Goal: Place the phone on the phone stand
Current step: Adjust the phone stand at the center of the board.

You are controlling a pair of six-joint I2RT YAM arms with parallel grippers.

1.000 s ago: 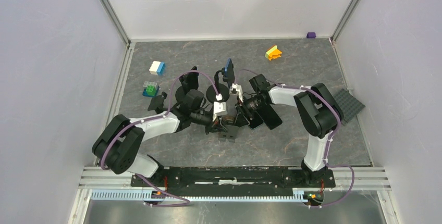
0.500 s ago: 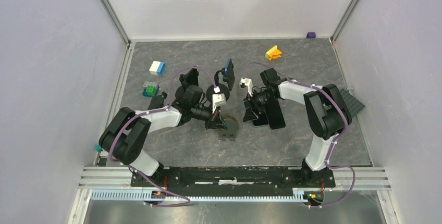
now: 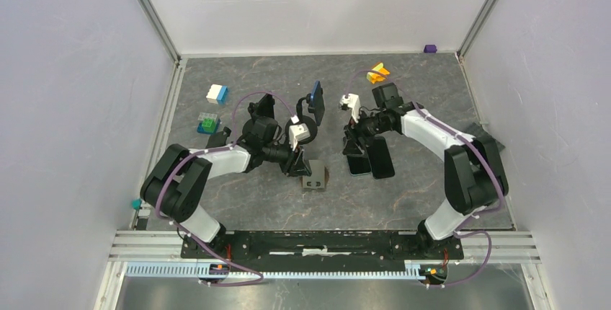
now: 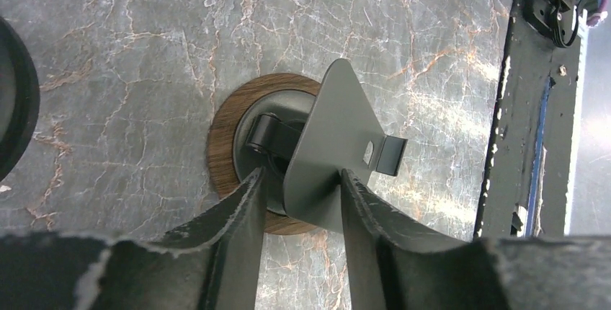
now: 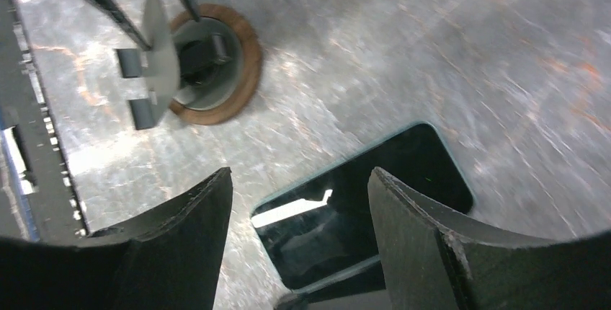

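The phone stand (image 3: 315,178) has a round wooden base and a tilted grey plate; it stands at table centre. My left gripper (image 3: 298,167) straddles the plate (image 4: 328,151), its fingers (image 4: 245,213) closed in on the plate's sides. A dark phone with a teal edge (image 3: 357,160) lies flat to the stand's right. My right gripper (image 3: 351,140) hovers open above its far end. In the right wrist view the phone (image 5: 360,202) shows between the spread fingers (image 5: 403,216), untouched, with the stand (image 5: 209,65) at the upper left.
A second black phone (image 3: 382,158) lies beside the first. A blue phone (image 3: 315,101) sits upright on another stand behind. Toy blocks (image 3: 217,94) (image 3: 208,122) (image 3: 377,72) lie at the back. A grey baseplate (image 3: 484,144) lies by the right wall.
My right gripper has pulled away from the stand, back and to the right, and now hangs over the flat phones. My left gripper shifted slightly back. The stand has barely moved.
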